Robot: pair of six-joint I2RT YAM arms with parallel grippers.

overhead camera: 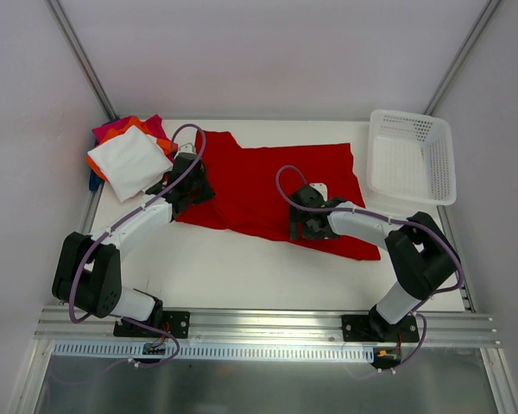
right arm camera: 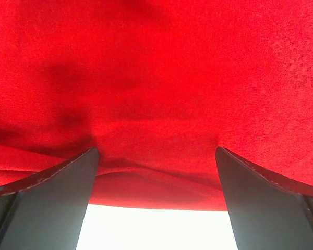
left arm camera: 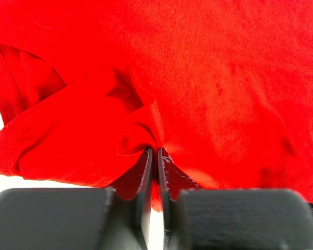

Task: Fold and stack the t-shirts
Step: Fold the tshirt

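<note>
Red t-shirt (overhead camera: 259, 185) (soft, fine knit) bunches where the left jaws pinch.

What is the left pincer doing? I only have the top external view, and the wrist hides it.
Observer: The left wrist view shows the left pincer shut on a bunched fold of the red t-shirt, close to its edge.
Operator: And the right one?
Observer: In the right wrist view the right pincer is wide open. Its fingers are spread across the shirt's near edge with no cloth pinched between them.
Operator: Any table showing there?
Observer: Yes, a strip of white table shows just below the hem, between the fingers.
</note>
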